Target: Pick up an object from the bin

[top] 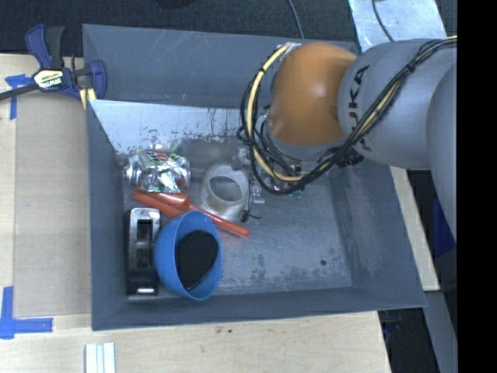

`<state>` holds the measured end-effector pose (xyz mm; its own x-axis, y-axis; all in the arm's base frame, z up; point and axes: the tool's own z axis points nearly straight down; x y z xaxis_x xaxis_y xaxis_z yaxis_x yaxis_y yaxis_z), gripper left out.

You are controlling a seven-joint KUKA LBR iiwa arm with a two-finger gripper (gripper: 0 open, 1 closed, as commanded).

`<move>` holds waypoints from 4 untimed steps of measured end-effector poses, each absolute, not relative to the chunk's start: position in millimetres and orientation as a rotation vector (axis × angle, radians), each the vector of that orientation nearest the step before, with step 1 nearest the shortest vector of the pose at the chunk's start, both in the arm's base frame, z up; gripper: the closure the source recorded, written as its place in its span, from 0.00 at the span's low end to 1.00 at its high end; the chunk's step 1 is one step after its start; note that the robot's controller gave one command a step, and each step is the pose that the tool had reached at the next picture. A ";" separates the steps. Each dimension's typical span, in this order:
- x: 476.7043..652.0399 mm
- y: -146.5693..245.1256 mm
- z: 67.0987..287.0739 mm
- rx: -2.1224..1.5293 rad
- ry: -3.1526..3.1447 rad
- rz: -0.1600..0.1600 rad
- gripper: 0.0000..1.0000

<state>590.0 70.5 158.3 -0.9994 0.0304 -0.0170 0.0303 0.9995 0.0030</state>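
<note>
My gripper (253,196) reaches down from under the arm's orange cover, at the middle of the bin. It is right beside the right edge of a grey ring-shaped roll (224,190) that lies flat on the floor. A long orange-red stick (186,208) runs slantwise just below the roll, and its right end lies under the gripper. A blue bowl (189,256) with a dark inside sits tilted at the front left, on top of the stick's middle.
A crumpled silvery wrapper (158,170) lies at the back left. A black tape dispenser (142,251) stands along the left wall beside the bowl. The bin's floor to the right is bare grey metal, and the arm with its cables overhangs the back right.
</note>
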 end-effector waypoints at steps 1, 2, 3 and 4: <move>544.4 72.2 123.4 -0.766 3.047 -0.001 0.00; 576.7 74.1 93.0 -0.493 3.114 0.009 0.00; 548.6 125.7 84.2 -1.244 2.839 -0.040 1.00; 544.2 134.2 83.2 -1.300 2.804 -0.049 1.00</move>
